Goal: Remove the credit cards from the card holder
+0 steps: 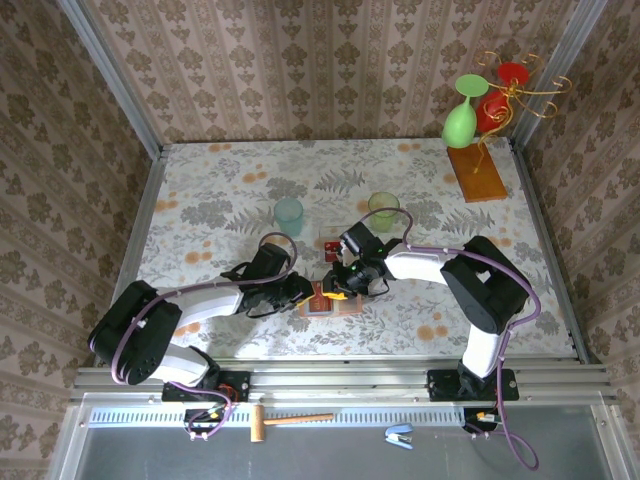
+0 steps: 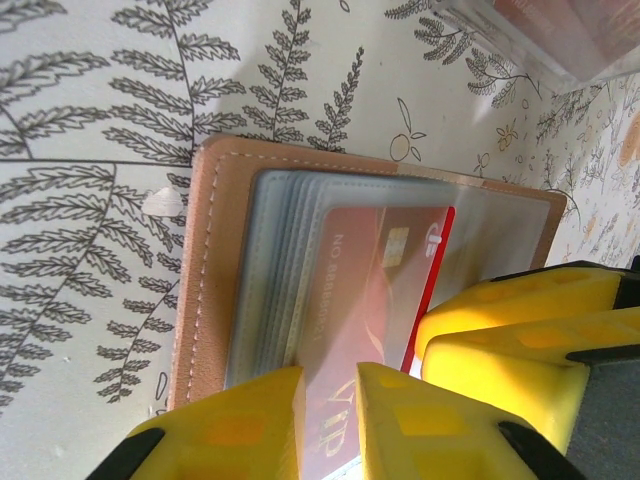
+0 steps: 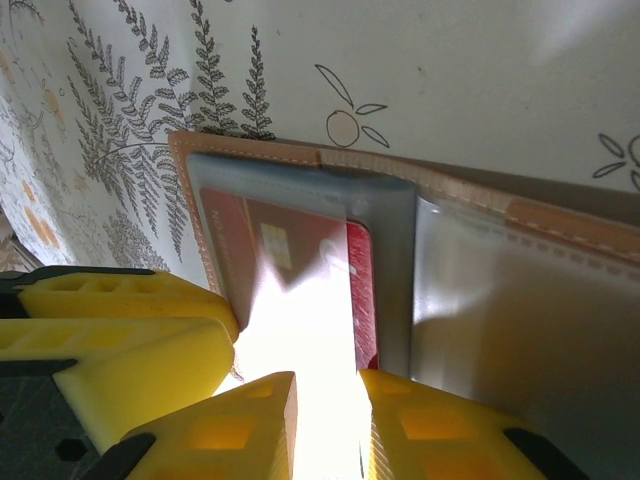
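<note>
Mid-extraction: card holder (image 2: 190, 300) open on bench (image 2: 80, 100), red card (image 2: 390, 260) in its sleeve (image 2: 280, 230); left hand (image 2: 330, 420) part open over card and sleeve; right hand (image 3: 328, 430) at card edge, grip hidden by glare. Next: pull card straight out.

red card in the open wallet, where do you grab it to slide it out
Pinch the bright-red strip of the red card that pokes out of its clear sleeve, coming in from the side opposite the card holder's stitched outer edge. The rest lies flat under plastic, so that strip is probably the only hold.
</note>
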Action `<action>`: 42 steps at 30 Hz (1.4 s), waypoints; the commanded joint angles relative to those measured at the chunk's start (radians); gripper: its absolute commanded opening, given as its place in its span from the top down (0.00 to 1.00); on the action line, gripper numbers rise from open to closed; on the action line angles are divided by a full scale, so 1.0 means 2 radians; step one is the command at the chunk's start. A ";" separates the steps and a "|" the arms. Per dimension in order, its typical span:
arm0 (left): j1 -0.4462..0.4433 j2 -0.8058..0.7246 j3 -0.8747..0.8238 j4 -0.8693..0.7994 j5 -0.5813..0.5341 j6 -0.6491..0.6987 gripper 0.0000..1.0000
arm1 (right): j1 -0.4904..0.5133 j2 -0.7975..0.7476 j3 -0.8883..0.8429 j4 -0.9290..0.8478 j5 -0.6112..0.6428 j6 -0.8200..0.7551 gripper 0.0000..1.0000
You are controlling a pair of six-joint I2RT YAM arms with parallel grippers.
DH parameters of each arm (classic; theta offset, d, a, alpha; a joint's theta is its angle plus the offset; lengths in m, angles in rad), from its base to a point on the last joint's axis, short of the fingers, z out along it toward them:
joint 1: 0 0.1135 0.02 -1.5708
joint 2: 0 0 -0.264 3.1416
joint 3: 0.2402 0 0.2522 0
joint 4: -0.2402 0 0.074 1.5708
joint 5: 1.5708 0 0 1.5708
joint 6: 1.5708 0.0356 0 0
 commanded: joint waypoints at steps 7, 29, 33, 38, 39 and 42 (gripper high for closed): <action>0.010 0.004 -0.007 -0.003 0.002 0.016 0.79 | 0.003 0.006 0.006 -0.022 0.019 -0.006 0.77; 0.043 0.021 0.005 -0.011 0.045 0.059 0.79 | 0.029 -0.018 -0.003 -0.015 0.056 0.033 0.75; 0.050 0.024 0.006 -0.012 0.051 0.062 0.78 | 0.032 -0.017 -0.001 -0.013 0.056 0.036 0.75; 0.053 0.021 0.009 -0.014 0.054 0.063 0.78 | 0.033 -0.014 0.001 -0.015 0.058 0.033 0.75; 0.053 0.020 0.009 -0.016 0.054 0.062 0.78 | 0.033 -0.015 0.001 -0.016 0.060 0.032 0.75; 0.053 0.018 0.005 -0.018 0.053 0.062 0.78 | 0.033 -0.016 0.002 -0.026 0.068 0.025 0.75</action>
